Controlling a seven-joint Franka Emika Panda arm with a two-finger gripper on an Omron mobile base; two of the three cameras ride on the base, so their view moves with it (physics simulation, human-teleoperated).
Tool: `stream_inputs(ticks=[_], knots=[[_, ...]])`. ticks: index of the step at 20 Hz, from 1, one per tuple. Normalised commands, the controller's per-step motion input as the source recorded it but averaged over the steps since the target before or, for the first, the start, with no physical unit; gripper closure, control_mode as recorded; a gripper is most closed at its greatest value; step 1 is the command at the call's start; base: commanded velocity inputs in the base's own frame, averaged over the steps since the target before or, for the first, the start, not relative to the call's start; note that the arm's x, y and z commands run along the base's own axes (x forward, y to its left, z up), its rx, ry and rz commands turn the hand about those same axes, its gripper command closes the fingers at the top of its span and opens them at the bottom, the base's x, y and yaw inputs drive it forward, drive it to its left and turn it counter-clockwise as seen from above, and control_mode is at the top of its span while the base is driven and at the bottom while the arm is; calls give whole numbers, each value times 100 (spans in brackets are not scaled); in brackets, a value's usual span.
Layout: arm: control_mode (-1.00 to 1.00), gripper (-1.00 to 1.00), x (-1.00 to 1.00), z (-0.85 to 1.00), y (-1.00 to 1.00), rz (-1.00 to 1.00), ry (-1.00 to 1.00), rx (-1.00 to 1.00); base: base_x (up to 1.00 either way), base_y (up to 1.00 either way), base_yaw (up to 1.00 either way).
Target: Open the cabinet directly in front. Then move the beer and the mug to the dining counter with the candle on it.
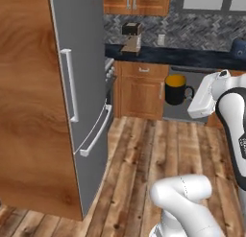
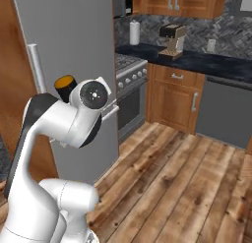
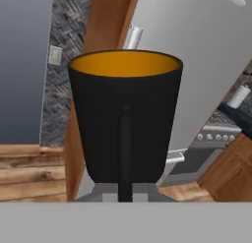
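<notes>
Mug position: you have the mug point(image 1: 176, 89) held up in the air at the end of the arm, well above the wooden floor point(image 1: 158, 149), upright, rim up, yellow-orange inside showing.
Gripper state: the gripper point(image 3: 125, 188) is closed on the mug's handle, as far as the hand view lets you judge; the fingers show on either side of the handle, below the mug's body. The loop handle faces the hand camera, running straight up the middle.
Mug relative to gripper: directly ahead of the hand, touching it, with its long axis vertical.
Decisive relation: no candle and no dining counter appear in these pictures, so you cannot tell which way the drop-off lies. My judgement is that the base must drive or turn before any placing.
Left base view: shows the mug side-on, handle toward the white hand, in front of the grey dishwasher point(image 1: 187, 94).
Right base view: the hand covers most of the mug; you see just its orange rim point(image 2: 64, 82) and the top of its black body against the grey fridge point(image 2: 69, 50).
Risk: a fast swing near the fridge could tip the mug.
</notes>
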Motion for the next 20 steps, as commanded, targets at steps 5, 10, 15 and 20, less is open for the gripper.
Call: stream_inputs(ticks=[5, 10, 15, 20], knots=[[100, 100, 0, 0, 0, 0, 0, 0, 0, 0, -36], [100, 100, 0, 0, 0, 0, 0, 0, 0, 0, -36], [100, 100, 0, 0, 0, 0, 0, 0, 0, 0, -36], [100, 100, 0, 0, 0, 0, 0, 0, 0, 0, -35]])
